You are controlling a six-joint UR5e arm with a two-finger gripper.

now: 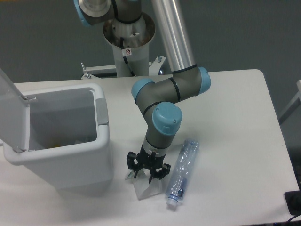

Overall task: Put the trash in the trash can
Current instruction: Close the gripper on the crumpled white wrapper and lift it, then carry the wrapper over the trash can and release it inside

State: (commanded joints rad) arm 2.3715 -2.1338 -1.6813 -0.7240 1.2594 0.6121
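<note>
The crumpled whitish translucent plastic wrapper (pixel 145 184) lies on the white table (pixel 230 117), just beside the open white rectangular plastic trash can (pixel 61 141) with its grey lid tipped back. Directly over the wrapper's upper edge sits the black two-finger gripper (pixel 146 174), fingers pointing down and apparently touching the film; whether the jaws have pinched it or are only part closed cannot be told at this size. To do the grasp well, the fingers should gather a firm fold, since thin film slips easily, then lift straight up and clear the can's rim. The crushed clear bluish plastic bottle (pixel 182 172) with a white cap lies just right of the wrapper, untouched.
</note>
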